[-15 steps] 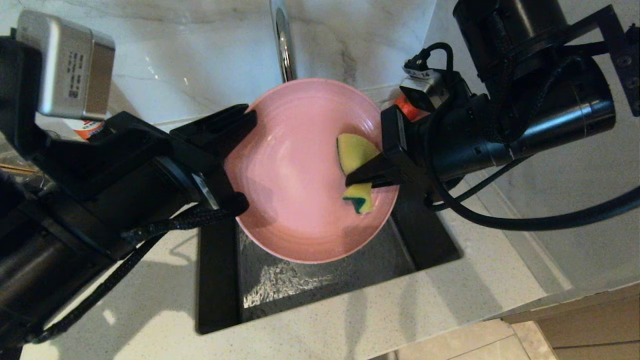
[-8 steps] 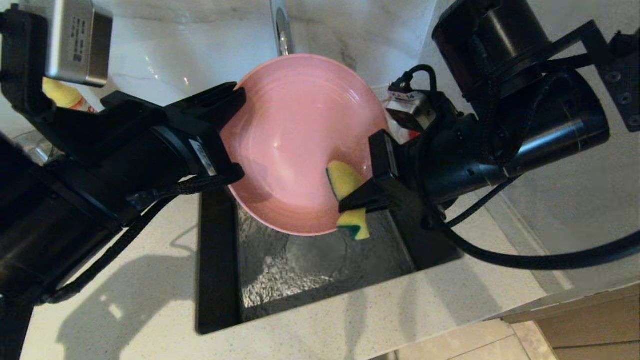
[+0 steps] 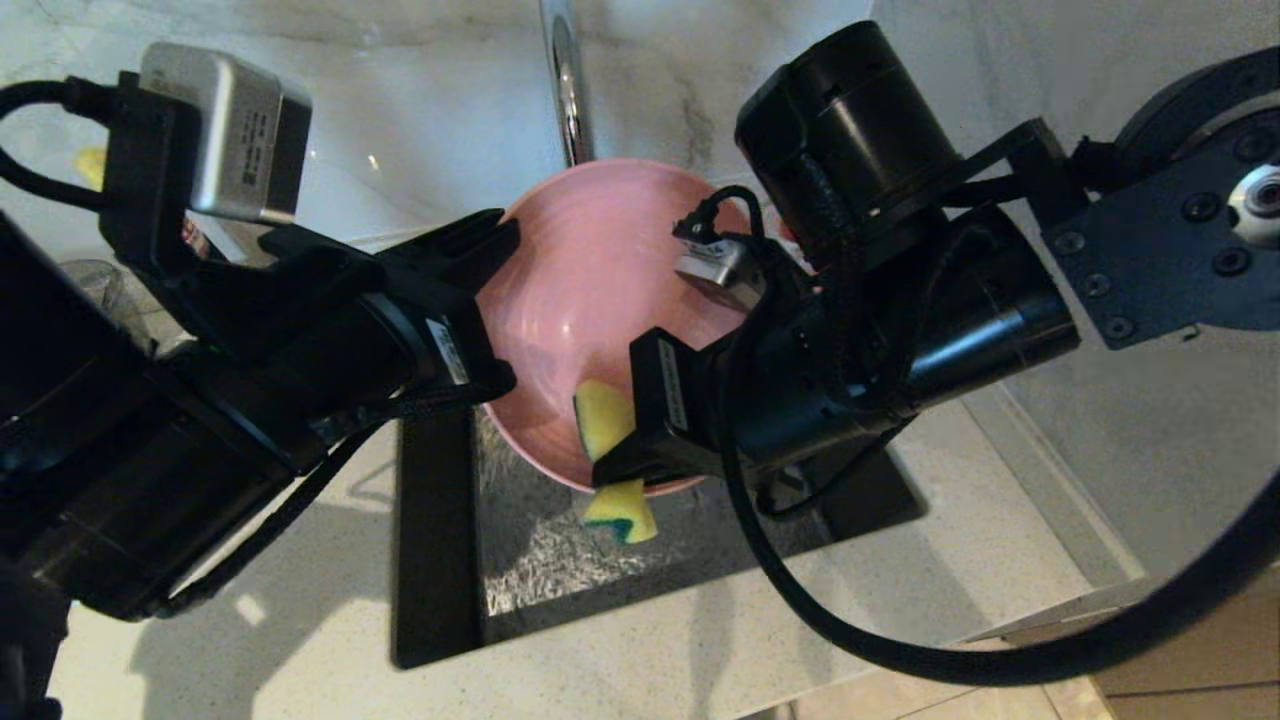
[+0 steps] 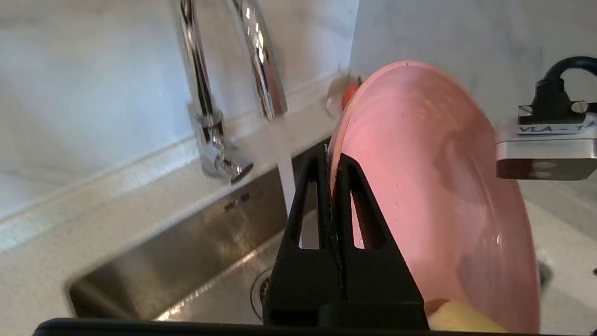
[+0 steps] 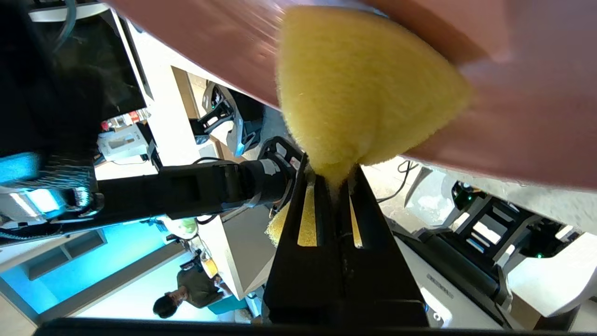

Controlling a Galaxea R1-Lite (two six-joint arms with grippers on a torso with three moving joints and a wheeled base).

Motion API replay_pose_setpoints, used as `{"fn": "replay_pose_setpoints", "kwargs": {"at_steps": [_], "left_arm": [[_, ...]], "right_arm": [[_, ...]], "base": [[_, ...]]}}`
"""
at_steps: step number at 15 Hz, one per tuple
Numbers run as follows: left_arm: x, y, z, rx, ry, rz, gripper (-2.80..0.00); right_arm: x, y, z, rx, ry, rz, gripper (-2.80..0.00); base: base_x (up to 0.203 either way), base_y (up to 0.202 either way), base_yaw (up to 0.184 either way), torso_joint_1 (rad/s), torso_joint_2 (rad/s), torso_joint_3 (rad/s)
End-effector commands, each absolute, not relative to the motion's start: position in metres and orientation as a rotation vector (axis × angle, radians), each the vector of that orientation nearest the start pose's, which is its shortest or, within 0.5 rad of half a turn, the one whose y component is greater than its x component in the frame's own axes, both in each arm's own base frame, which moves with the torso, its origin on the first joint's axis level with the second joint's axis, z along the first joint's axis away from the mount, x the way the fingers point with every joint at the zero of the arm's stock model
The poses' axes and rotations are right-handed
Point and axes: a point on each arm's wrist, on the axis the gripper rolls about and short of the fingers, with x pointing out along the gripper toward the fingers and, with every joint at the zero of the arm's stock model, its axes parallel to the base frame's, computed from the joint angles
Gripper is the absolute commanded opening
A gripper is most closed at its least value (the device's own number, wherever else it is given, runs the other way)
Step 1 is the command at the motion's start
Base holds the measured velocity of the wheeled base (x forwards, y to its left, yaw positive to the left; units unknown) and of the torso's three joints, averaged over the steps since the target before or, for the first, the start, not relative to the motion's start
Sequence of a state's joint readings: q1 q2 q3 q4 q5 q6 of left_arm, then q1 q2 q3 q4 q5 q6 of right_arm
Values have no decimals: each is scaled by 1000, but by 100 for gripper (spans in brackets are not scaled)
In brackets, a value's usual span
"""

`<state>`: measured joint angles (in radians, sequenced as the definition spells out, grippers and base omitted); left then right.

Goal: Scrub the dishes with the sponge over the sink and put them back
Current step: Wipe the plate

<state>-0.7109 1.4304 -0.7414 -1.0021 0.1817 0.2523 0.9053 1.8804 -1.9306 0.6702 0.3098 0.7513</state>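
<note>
Left pincer (image 4: 332, 161) clamped on tilted pink plate (image 3: 585, 290) rim above sink (image 3: 540, 560); right pincer (image 5: 332, 179) pinching sponge (image 3: 612, 450) against it.

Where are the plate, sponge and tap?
plate (image 3: 590, 290): head view, bare inner face.
sponge (image 3: 602, 415): head view, yellow end above the fingers.
tap (image 4: 261, 60): left wrist view, chrome spout.
</note>
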Motion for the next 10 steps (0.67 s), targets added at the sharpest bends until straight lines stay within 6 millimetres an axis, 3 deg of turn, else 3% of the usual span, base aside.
{"fn": "replay_pose_setpoints", "kwargs": {"at_steps": [1,5,10], "left_arm": [[183,-156,266,122,-321,-498,-280],[175,-153,252,141,-283,-528,-280],[160,-147,247,136,-287,-559,-280]], "right_arm": [[213,284,302,441,1039,864,-280],[216,282,309,463,985,883,-280],[231,247,329,525,897,826,-280]], "base": [[0,0,0,0,0,0],[0,0,0,0,0,0],[0,0,0,0,0,0]]}}
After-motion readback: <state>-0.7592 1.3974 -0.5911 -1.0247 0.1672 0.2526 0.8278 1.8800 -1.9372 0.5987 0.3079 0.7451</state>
